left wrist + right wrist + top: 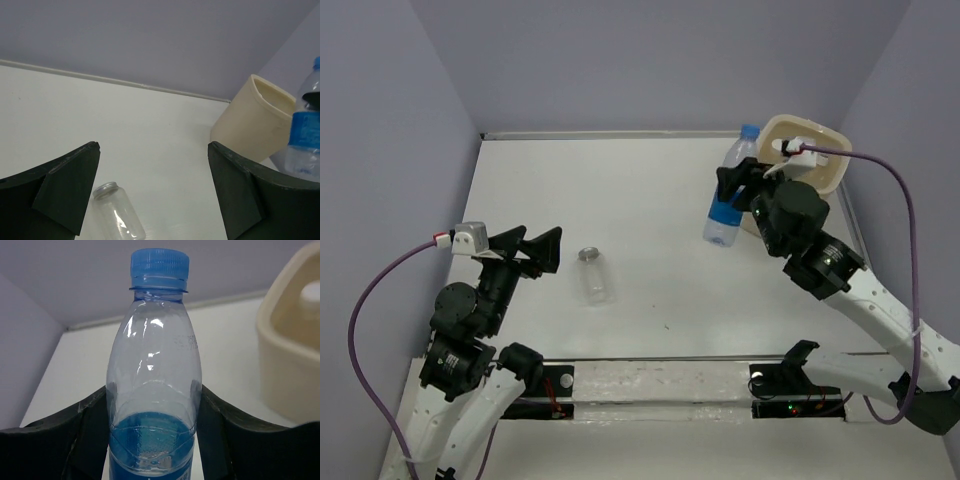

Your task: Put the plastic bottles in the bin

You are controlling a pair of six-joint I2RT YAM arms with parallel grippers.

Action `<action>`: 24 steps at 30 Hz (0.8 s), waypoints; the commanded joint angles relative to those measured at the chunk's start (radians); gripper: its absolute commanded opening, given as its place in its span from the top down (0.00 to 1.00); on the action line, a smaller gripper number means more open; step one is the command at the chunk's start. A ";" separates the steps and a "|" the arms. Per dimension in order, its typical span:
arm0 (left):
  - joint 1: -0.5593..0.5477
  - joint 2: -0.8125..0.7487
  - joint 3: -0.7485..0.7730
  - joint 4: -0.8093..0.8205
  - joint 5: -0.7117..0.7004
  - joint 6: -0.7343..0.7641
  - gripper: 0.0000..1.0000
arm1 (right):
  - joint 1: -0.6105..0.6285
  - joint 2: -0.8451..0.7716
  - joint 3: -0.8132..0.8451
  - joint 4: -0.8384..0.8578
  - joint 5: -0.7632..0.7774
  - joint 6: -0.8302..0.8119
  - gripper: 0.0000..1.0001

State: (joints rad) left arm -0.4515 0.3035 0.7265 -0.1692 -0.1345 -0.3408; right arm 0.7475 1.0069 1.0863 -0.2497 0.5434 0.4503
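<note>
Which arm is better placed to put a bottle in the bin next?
Right. The right hand grips the blue-capped bottle beside the bin; the left hand is open and empty near the clear bottle, farther away.

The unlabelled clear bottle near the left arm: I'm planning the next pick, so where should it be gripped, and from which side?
Grip the clear bottle across its straight round body, just below the narrower neck. It seems to lie on its side with its mouth to the back, so an approach from above suits it. The open left gripper faces it from the left, and its fingers frame the bottle.
</note>
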 commanded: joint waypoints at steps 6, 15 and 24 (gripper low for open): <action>-0.001 -0.026 -0.004 0.033 0.003 0.019 0.01 | -0.287 0.162 0.274 0.493 0.354 -0.650 0.54; -0.045 -0.052 -0.002 0.025 -0.010 0.020 0.01 | -0.563 0.363 0.187 0.973 0.314 -0.918 0.54; -0.062 -0.047 0.001 0.027 -0.013 0.022 0.01 | -0.649 0.430 0.057 1.055 0.242 -0.843 0.53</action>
State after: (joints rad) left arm -0.5049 0.2596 0.7261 -0.1768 -0.1432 -0.3378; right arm 0.1223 1.4357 1.1751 0.6399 0.8070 -0.4141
